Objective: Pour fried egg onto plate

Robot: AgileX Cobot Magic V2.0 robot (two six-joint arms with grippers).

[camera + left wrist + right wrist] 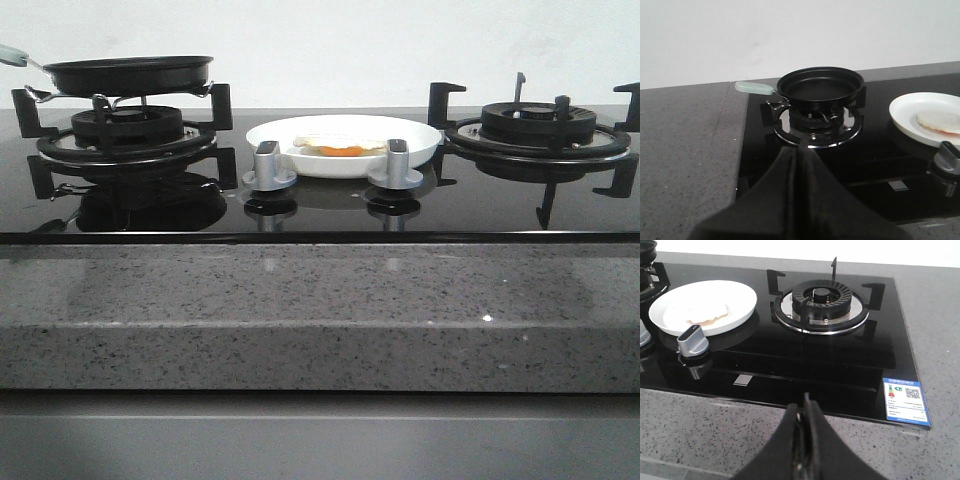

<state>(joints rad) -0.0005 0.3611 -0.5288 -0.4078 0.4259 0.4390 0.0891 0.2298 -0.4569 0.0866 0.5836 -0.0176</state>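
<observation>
Meanwhile, the left gripper hangs pressed closed and holding nothing, near the stove's front edge, facing the black frying pan on its burner. Likewise the right gripper is closed and unladen. Well apart, the fried egg lies on the plate between the burners.

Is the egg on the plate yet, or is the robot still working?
It looks finished. The fried egg lies on the white plate between the two burners. The black frying pan sits empty on the left burner grate. Neither the left gripper nor the right gripper holds anything; both are shut and away from the pan. Nothing seems left.
</observation>
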